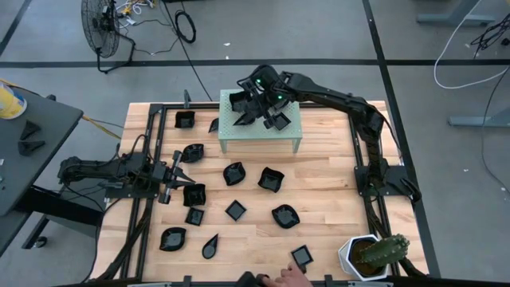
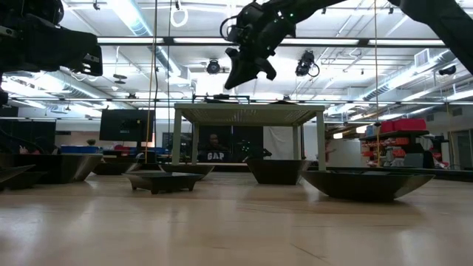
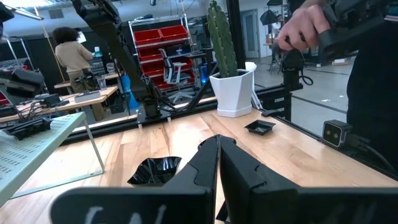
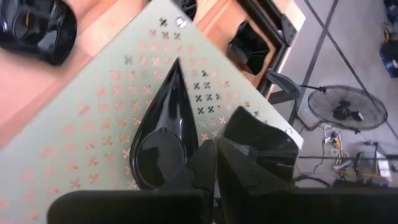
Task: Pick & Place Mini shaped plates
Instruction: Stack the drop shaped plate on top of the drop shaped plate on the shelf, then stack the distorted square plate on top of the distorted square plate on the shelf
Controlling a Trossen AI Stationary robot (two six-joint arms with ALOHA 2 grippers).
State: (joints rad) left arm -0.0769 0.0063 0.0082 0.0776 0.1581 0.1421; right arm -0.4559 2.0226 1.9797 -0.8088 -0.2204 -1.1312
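We look down on a wooden tabletop [image 1: 319, 183] carrying a pale green perforated stand [image 1: 295, 131] at its far edge. On the stand's top lie a teardrop plate [image 4: 163, 127] and, just beside it, a square plate [image 4: 261, 134]. Other mini black plates [image 1: 271, 178] are scattered over the bare wood between the stand and the near edge, each empty. A white hexagonal pot [image 1: 355, 259] holding a cactus stands at the near right corner. The right gripper [image 1: 267, 108] hangs above the stand with the arm reaching in from the right edge; its fingers are narrowed together and hold nothing. The left gripper [image 1: 179, 177] is raised near the left edge, arm stretched over the tabletop, fingers pressed together and empty. A person's hand [image 1: 288, 277] shows at the near edge.
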